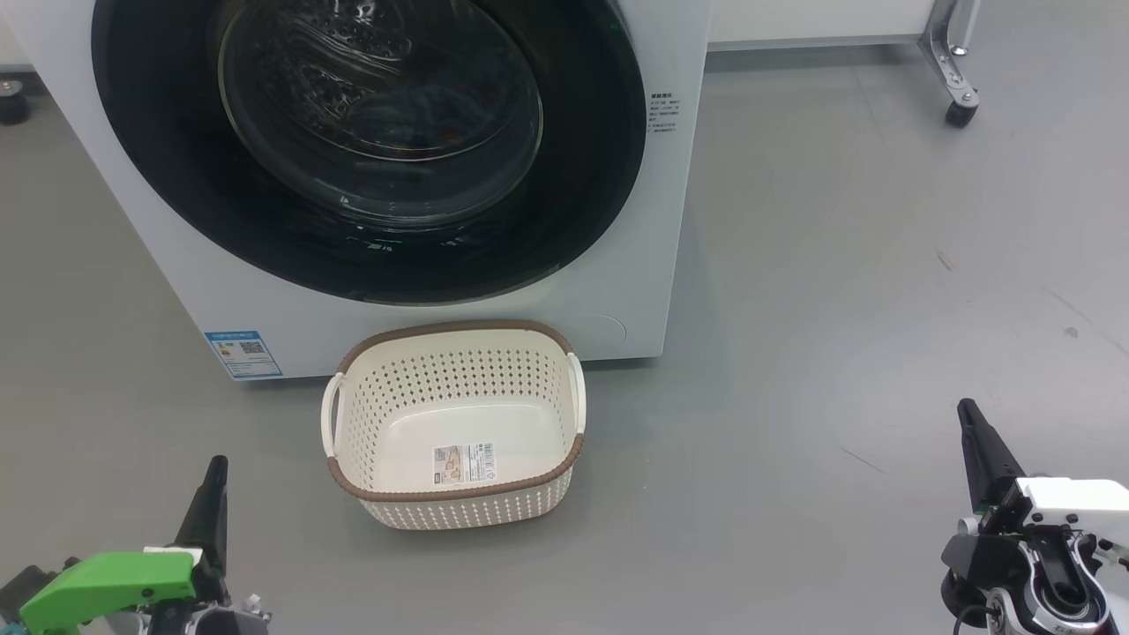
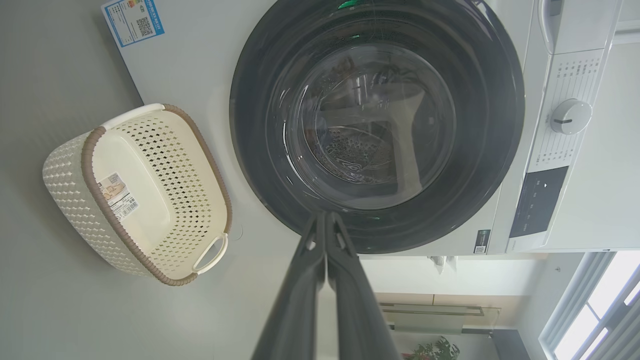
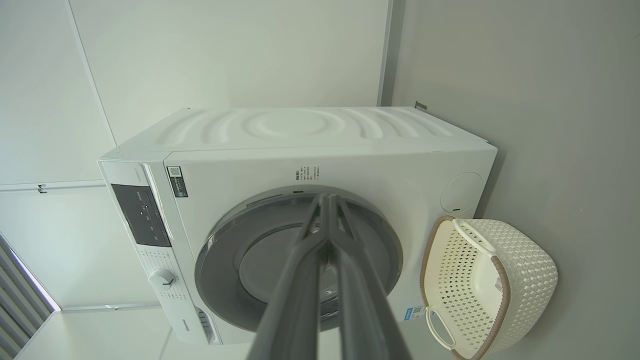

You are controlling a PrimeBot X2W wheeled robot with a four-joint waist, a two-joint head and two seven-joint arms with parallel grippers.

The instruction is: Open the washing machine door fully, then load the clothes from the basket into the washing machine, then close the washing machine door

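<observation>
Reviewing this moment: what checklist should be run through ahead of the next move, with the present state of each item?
1. The washing machine door closed flat against the washing machine: ok.
2. The basket empty, with nothing but its label sticker inside: ok.
3. The clothes inside the drum: cannot tell; the glass is dark and full of reflections.
4. The left gripper shut, holding nothing, apart from the basket: ok.
5. The right gripper shut, holding nothing, off to the side above the floor: ok.
</observation>
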